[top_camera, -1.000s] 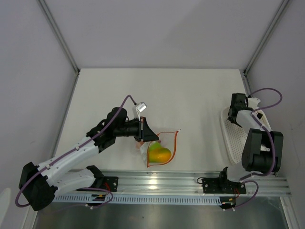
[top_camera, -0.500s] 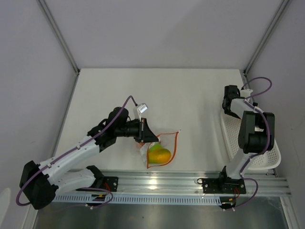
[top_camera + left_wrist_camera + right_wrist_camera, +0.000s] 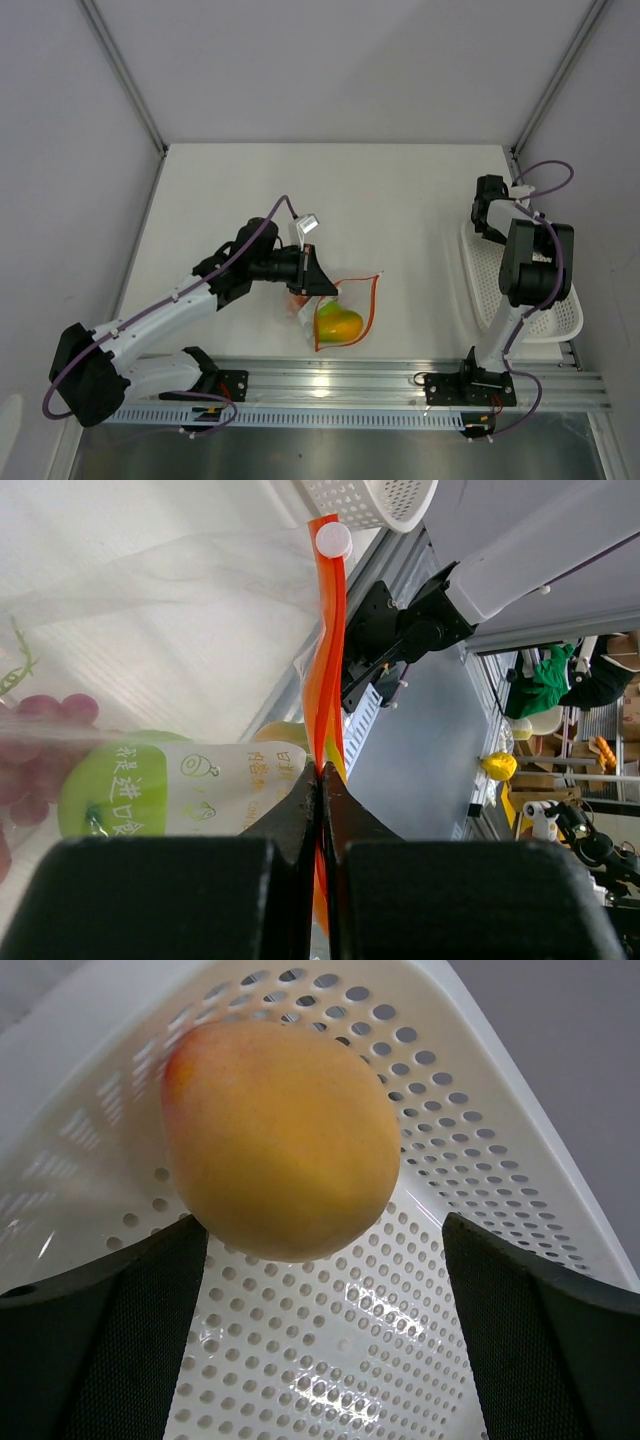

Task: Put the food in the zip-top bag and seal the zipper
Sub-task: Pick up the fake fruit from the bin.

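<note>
The clear zip-top bag lies on the table near the front, with a yellow-green fruit inside. In the left wrist view its print shows a lime green fruit and dark red fruits. My left gripper is shut on the orange-red zipper, and the white tab is at the strip's far end. My right gripper is open inside the white mesh basket. A yellow-orange fruit lies just beyond its fingertips, untouched.
The white mesh basket sits at the table's right edge under the folded right arm. A metal rail runs along the front edge. Grey walls close in the back and both sides.
The right arm swung up and set its gripper into the far end of the basket, which shifted. The left gripper moved slightly right with the bag's zipper in it.
</note>
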Robot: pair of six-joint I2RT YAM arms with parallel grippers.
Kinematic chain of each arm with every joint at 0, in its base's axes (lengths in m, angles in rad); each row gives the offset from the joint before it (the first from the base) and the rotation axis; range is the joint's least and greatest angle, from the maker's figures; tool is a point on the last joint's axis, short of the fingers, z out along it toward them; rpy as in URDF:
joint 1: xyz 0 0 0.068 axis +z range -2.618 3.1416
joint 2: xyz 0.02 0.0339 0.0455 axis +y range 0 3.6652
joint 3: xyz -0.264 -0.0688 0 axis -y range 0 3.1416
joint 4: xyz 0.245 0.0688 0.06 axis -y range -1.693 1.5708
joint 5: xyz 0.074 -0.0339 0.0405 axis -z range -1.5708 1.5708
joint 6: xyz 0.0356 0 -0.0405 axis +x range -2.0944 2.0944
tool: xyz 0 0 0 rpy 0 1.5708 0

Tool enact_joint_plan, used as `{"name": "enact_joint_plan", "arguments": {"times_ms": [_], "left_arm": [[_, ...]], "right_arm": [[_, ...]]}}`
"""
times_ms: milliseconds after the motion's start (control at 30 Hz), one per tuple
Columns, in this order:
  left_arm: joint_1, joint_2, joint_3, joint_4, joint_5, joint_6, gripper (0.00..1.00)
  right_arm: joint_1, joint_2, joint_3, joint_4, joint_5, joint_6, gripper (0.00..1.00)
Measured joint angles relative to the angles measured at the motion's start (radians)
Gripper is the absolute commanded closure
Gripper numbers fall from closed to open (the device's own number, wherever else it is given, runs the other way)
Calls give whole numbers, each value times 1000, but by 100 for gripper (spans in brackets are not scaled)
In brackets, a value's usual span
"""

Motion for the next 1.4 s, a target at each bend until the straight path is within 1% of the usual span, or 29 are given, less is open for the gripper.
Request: {"name": "enact_joint_plan", "arguments": {"times_ms": [333,433,567,667,800,867,1000,1100,1400], "left_arm": [[0,35,6,1,12,0,99],[0,41,18,2,18,0,99],[0,47,26,2,22,0,99],[0,51,26,3,23,0,99],[0,56,26,5,23,-1,99],[0,56,26,9,23,-1,99],[0,56,26,10,23,-1,99],[0,56,26,10,23,-1,99],[0,50,26,10,23,1,99]], "right_arm": [[-12,25,14,19,11,-18,1],[-21,25,13,37,-2,-18,6],[-33,22,-5,49,-40,-13,7],[-35,-12,-53,61,-91,-2,6],[-38,-123,-141,77,-166,25,1],[-40,-172,-165,88,-199,45,1],[-42,-293,-235,130,-266,100,0],[-50,-351,-262,151,-299,178,1],[-115,-359,-277,194,-333,413,0]]}}
